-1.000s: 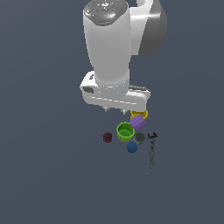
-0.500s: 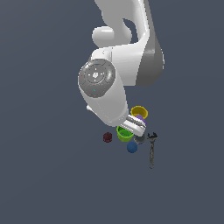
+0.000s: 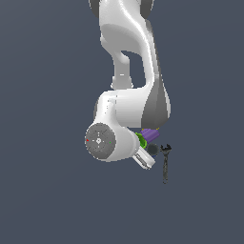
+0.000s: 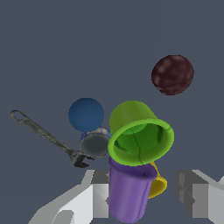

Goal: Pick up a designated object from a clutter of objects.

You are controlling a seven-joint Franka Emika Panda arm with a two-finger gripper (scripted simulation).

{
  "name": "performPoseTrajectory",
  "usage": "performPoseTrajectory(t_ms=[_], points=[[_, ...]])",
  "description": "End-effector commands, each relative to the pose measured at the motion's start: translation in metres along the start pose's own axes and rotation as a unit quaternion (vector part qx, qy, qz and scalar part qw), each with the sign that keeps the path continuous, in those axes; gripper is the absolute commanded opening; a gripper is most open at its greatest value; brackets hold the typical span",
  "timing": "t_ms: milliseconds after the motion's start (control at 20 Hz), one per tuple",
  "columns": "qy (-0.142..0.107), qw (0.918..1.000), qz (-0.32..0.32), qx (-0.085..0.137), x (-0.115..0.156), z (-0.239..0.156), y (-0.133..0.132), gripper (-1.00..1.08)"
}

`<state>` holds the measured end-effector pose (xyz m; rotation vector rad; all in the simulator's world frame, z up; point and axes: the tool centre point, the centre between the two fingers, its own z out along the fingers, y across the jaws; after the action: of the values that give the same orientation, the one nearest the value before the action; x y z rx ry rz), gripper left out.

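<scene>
The gripper [image 4: 142, 194] is spread wide, grasping nothing. The purple cup [image 4: 127, 190] stands between its jaws, nearer than the target. The lime-green cup [image 4: 139, 133] lies just beyond that, straight ahead, touching the purple one, its mouth tipped toward the gripper.

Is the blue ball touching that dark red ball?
Apart. The wrist view shows it: bare grey floor and the green cup lie between the blue ball and the dark red ball.
</scene>
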<state>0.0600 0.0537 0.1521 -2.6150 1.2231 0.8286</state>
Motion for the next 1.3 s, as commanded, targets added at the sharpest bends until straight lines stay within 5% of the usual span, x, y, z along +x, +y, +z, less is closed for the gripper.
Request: performPoseTrajectory(t_ms=[0,550,1250], points=[[-0.027,0.9990,0.035,-0.003,0.004,0.015,-0.005,0.28],[-0.095,0.9879,0.120,-0.019,0.014,0.053,-0.017,0.28],[-0.102,0.9862,0.129,-0.021,0.011,0.073,-0.017,0.28]])
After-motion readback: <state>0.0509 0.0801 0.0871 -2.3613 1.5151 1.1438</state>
